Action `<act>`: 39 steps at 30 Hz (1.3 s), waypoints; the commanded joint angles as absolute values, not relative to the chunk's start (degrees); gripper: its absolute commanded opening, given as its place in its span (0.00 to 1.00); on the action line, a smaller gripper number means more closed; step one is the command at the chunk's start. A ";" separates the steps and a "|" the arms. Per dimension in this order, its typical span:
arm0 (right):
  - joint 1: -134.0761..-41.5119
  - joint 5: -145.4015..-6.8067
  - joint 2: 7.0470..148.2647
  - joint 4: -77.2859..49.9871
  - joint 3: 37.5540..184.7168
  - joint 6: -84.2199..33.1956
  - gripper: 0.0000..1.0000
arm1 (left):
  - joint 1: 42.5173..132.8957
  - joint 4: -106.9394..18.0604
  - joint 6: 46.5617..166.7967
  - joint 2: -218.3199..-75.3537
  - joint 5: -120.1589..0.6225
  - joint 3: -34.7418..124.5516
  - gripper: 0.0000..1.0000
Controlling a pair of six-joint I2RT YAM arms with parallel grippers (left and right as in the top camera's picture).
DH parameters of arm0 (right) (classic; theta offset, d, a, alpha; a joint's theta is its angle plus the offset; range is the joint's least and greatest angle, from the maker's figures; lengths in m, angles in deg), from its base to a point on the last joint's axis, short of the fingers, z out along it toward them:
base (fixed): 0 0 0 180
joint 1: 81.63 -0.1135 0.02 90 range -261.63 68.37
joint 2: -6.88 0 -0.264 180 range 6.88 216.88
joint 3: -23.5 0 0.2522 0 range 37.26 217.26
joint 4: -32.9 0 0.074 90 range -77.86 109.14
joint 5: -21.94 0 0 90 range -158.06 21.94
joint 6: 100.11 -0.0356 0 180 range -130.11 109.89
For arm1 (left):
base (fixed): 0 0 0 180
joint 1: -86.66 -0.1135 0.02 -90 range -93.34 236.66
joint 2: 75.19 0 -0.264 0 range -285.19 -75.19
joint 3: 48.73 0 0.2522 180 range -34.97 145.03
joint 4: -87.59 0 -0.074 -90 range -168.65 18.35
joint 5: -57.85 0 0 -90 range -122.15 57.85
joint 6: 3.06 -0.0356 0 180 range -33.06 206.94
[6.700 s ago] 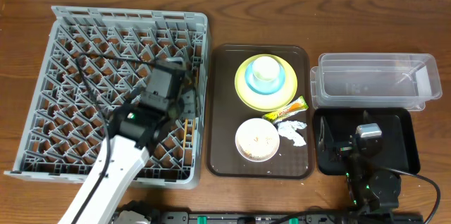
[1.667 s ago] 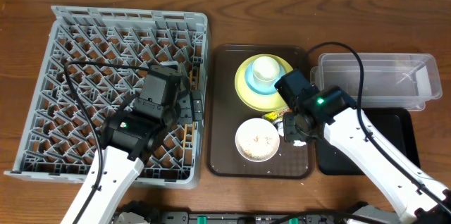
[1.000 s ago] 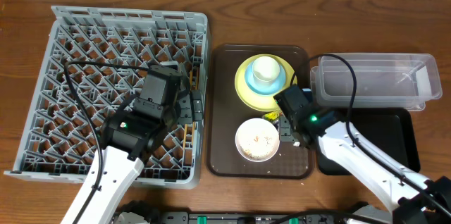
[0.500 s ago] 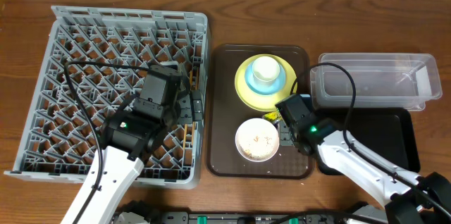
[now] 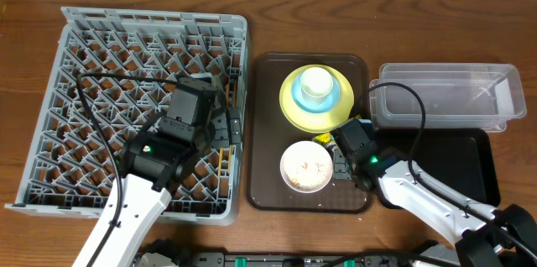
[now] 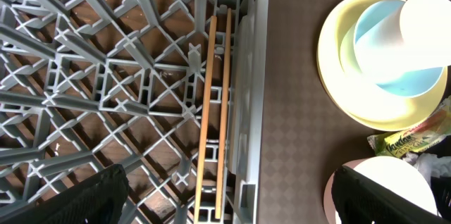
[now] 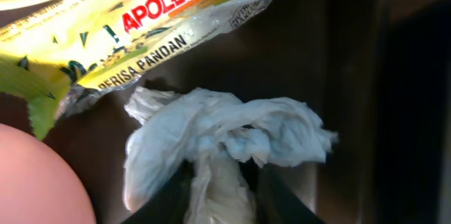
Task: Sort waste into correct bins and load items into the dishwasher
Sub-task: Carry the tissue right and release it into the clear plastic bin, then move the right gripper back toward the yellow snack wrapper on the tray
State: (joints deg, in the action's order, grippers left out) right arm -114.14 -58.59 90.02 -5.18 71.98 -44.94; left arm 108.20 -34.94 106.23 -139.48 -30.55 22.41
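Observation:
In the right wrist view my right gripper (image 7: 222,196) is closing on the crumpled white tissue (image 7: 225,132), its dark fingers (image 7: 282,197) pinching the tissue's lower part. The yellow-green snack wrapper (image 7: 141,34) lies just beyond it. Overhead, that gripper (image 5: 346,159) sits low on the brown tray (image 5: 268,133), between the white bowl (image 5: 306,166) and the tray's right rim. My left gripper (image 6: 232,196) hangs open over the grey dish rack's (image 5: 101,49) right edge, above the wooden chopsticks (image 6: 217,111) lying in it. The pale cup (image 5: 316,83) stands in the blue bowl (image 5: 336,99) on the yellow-green plate (image 5: 289,103).
The clear tub (image 5: 445,95) stands at the back right, with the black tray (image 5: 453,175) in front of it. My right arm's cable loops over the tub's left end. The white bowl holds crumbs.
My right arm has drawn down and forward onto the tissue, and its jaws are closing around it. The left arm has stayed where it was.

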 commanded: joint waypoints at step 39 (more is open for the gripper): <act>-78.12 -58.48 89.75 -10.16 92.92 -30.58 0.42 | 108.26 -34.70 106.14 -139.53 -30.65 23.29 0.93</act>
